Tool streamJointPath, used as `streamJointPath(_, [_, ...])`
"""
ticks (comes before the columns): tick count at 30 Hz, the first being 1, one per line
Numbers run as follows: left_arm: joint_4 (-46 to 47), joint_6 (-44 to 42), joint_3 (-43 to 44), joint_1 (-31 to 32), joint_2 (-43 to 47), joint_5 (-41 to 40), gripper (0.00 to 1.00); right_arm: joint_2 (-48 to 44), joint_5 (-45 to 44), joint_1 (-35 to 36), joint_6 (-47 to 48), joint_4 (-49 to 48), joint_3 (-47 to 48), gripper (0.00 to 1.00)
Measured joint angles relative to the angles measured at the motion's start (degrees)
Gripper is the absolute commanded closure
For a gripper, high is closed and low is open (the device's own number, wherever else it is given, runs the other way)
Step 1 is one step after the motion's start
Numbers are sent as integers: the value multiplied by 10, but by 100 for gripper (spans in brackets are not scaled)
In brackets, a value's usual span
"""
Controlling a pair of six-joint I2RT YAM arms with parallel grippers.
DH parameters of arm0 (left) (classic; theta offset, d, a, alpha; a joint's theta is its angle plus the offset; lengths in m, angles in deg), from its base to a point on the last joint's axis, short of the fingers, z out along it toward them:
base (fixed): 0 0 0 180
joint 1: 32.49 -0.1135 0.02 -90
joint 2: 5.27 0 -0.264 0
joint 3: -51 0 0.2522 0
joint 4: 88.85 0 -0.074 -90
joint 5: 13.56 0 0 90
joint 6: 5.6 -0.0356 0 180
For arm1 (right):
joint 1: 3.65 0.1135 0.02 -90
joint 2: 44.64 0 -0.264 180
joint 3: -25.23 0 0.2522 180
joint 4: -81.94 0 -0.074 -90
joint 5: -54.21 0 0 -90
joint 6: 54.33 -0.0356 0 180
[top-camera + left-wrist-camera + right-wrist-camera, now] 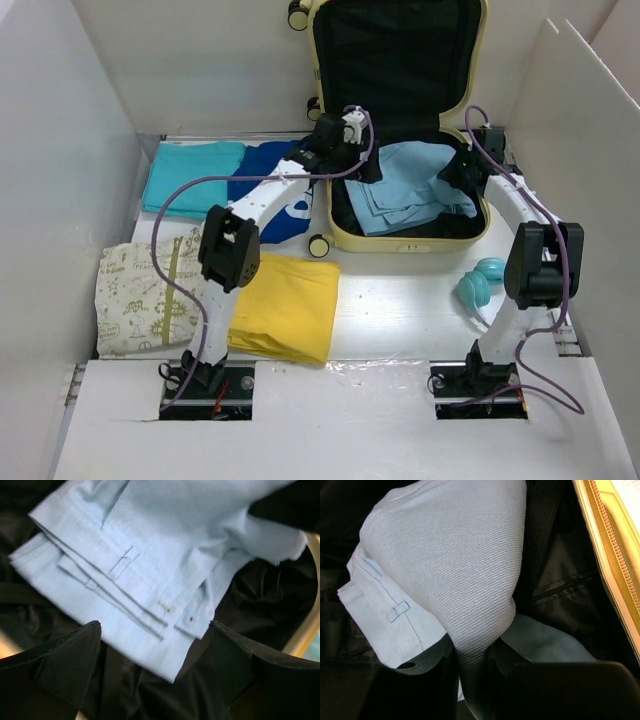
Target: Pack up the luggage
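The luggage (400,243) lies open, far across the worktop (400,300): stiff shell, probably rolls, so I'd hold its rim. My right tool (470,655) pinches the limp blue garment (410,190) inside; left tool (155,625) gapes wide.

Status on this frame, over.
Left gripper open over light blue folded trousers. Right gripper shut on them. Trousers lie inside open pale yellow hard-shell suitcase. No obstruction seen.

Tall white panels (60,150) enclose a white surface (400,310) on the left, back and right; bright, even light.
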Motion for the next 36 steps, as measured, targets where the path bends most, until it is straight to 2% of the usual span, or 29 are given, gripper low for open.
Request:
streamJointPath(2, [-4,26,34,6,-36,-12,0,0,1,0,6,0,1,100])
streamJointPath(8, [-30,81,45,18,-109,-62,0,1,2,-2,28,3,4,100])
streamJointPath(15, [-65,74,93,28,-163,-105,0,17,2,0,49,11,22,100])
streamJointPath(18, [-68,72,103,28,-170,-111,13,18,2,1,58,12,22,100])
streamJointPath(19, [-68,72,103,28,-170,-111,21,18,2,1,60,12,22,100])
streamJointPath(20, [-67,71,103,27,-171,-110,44,18,2,2,63,12,22,100])
streamJointPath(22, [-59,74,103,24,-176,-103,63,18,2,2,67,12,22,100])
streamJointPath(23, [-51,71,103,24,-179,-96,81,18,2,2,70,12,22,100])
streamJointPath(24, [-47,75,103,22,-185,-90,93,18,2,2,71,12,22,100])
streamJointPath(25, [-44,74,103,20,-189,-83,100,18,2,1,73,12,22,100])
streamJointPath(36, [-33,48,105,-9,-199,-47,100,37,12,-1,126,46,65,100])
